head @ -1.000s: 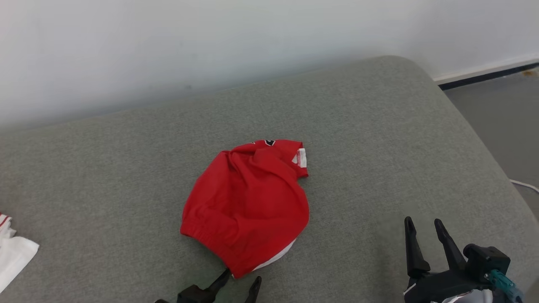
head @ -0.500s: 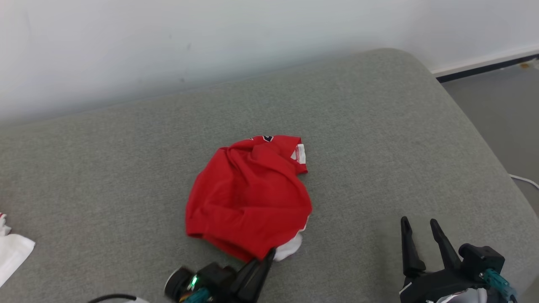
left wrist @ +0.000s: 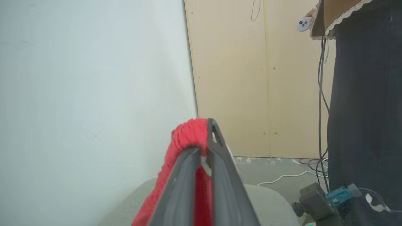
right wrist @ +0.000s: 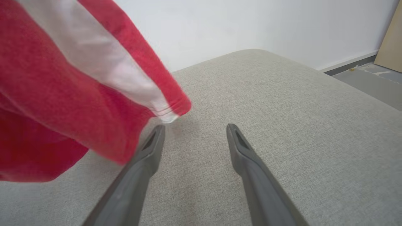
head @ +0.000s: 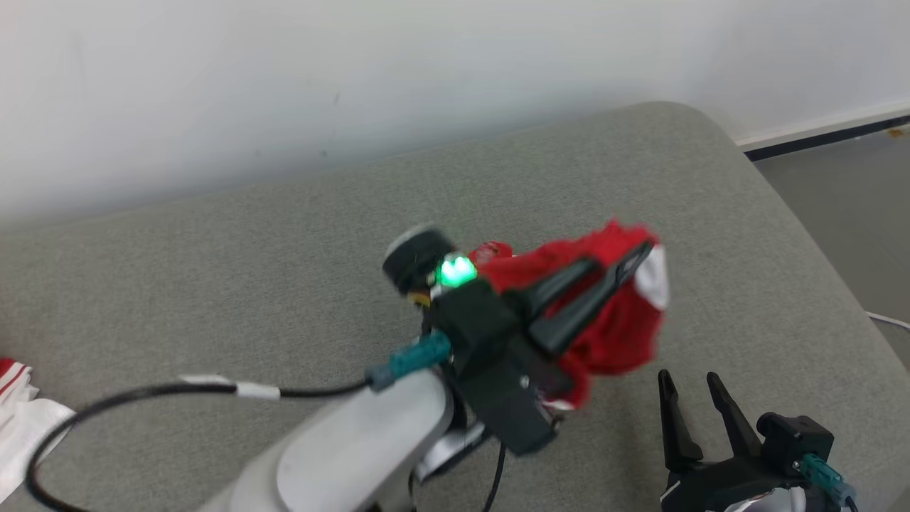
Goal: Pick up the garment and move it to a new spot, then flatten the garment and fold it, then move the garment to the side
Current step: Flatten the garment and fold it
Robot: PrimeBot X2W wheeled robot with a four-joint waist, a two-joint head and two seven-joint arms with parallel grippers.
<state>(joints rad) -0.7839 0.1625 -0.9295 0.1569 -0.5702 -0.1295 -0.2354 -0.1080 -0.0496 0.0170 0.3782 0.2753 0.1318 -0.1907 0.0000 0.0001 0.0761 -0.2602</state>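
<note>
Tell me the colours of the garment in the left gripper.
The garment is red with a white stripe, clearest in the right wrist view.

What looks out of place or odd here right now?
Nothing damaged. The red garment hangs bunched from the shut left gripper, above the table. A white cloth with red trim lies loose at the table's left edge.

We've got a grey-green fabric-covered table [head: 178,284] against a plain white wall [head: 284,85], grey floor [head: 846,195] with a dark baseboard [head: 825,136] off to the right, plus a beige wood panel [left wrist: 245,78].
</note>
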